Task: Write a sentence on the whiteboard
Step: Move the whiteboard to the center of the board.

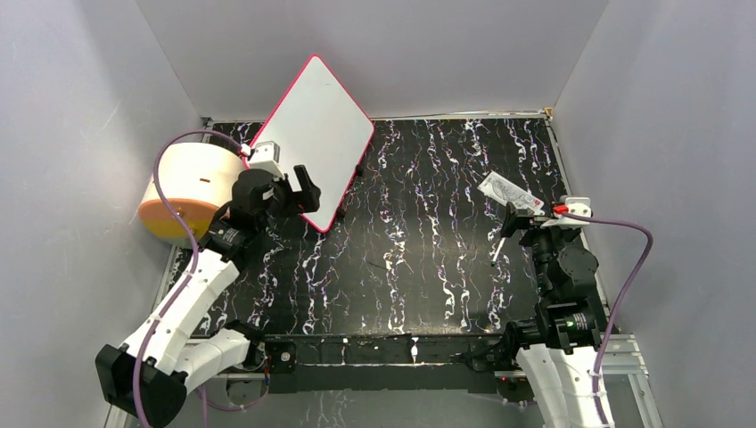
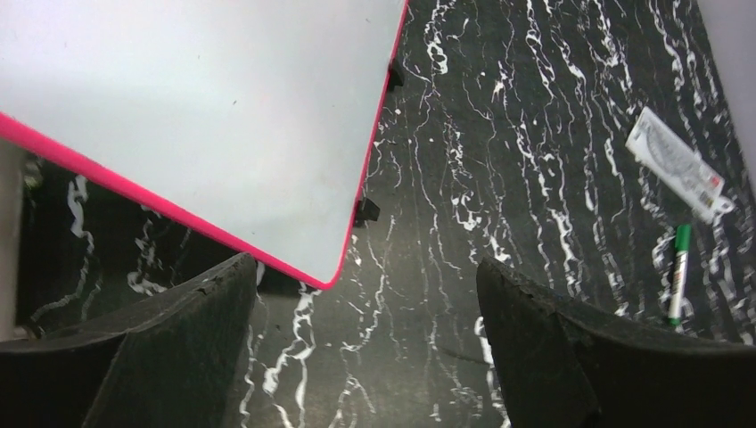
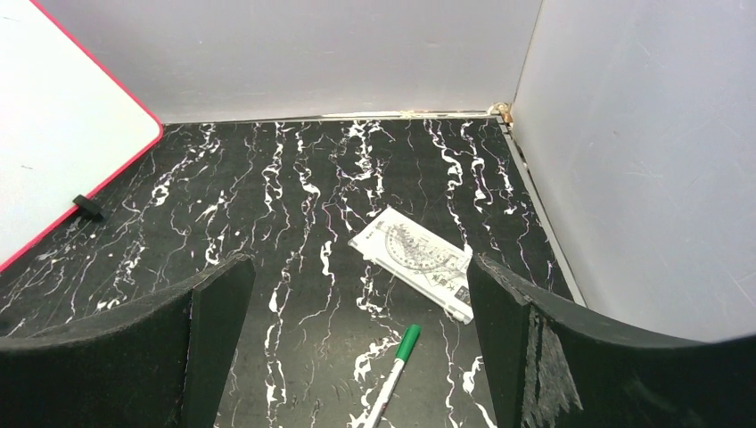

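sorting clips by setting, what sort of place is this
Most likely a robot lab test cell, not a home or office: plain grey walls box in a black marbled table, a left arm and right arm are bolted at its near edge, and a whiteboard and green marker are set out.

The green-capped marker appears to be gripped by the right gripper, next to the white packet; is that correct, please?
Not quite. The marker lies loose on the table next to the white packet; the right gripper is open and holds nothing, as the right wrist view shows.
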Tool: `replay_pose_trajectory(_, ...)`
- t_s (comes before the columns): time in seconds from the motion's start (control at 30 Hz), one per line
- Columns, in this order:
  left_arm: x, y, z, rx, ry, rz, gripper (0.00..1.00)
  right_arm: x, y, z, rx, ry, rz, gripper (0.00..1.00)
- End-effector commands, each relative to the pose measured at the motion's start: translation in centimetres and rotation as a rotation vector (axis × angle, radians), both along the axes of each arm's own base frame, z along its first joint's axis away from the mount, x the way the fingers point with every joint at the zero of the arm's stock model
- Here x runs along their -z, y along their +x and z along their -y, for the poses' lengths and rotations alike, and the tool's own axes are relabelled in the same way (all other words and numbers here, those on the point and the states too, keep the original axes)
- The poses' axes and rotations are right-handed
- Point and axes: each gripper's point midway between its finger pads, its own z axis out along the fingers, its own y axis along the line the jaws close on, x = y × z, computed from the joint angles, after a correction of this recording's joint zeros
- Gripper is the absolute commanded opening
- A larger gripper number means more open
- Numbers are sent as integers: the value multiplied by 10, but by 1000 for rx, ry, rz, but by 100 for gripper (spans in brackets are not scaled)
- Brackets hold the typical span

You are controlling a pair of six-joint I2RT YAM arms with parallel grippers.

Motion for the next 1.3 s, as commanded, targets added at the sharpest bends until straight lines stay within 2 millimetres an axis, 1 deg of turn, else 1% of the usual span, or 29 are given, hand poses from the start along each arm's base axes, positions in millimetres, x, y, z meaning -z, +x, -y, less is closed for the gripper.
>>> replay_pose_trajectory(0.0, -5, 1, -1, -131, -145, -90, 90, -21, -4, -2, -13, 14, 80, 99)
replay_pose_trajectory(0.03, -4, 3, 4, -124, -164, -108, 90, -22, -5, -3, -17, 14, 84, 99)
replay_pose_trajectory(0.1, 3, 6, 12, -135, -181, -173, 90, -22, -7, -5, -27, 13, 87, 99)
replay_pose_trajectory(0.2, 16, 11, 26, -152, -144, -249, 90, -24, -9, -6, -32, 15, 103, 99)
replay_pose_trajectory(0.23, 24, 13, 32, -155, -123, -277, 90, -25, -10, -6, -31, 16, 109, 99)
replay_pose_trajectory(0.33, 30, 17, 44, -195, -85, -290, 90, -26, -12, -9, -41, 19, 116, 99)
replay_pose_trajectory(0.43, 42, 19, 53, -249, -37, -300, 89, -27, -14, -10, -48, 21, 122, 99)
replay_pose_trajectory(0.67, 85, 30, 72, -365, 40, -336, 88, -31, -18, -12, -59, 26, 144, 99)
replay_pose_trajectory(0.83, 116, 43, 85, -404, 37, -366, 85, -32, -20, -13, -66, 29, 152, 99)
replay_pose_trajectory(0.97, 133, 53, 90, -453, 6, -362, 75, -32, -20, -14, -68, 30, 155, 99)
replay_pose_trajectory(1.07, 146, 60, 88, -527, -4, -352, 70, -31, -20, -14, -68, 30, 155, 99)
replay_pose_trajectory(1.17, 151, 67, 86, -591, -13, -329, 68, -30, -19, -14, -69, 29, 151, 99)
replay_pose_trajectory(1.27, 159, 75, 86, -623, 15, -321, 64, -30, -19, -14, -68, 29, 151, 99)
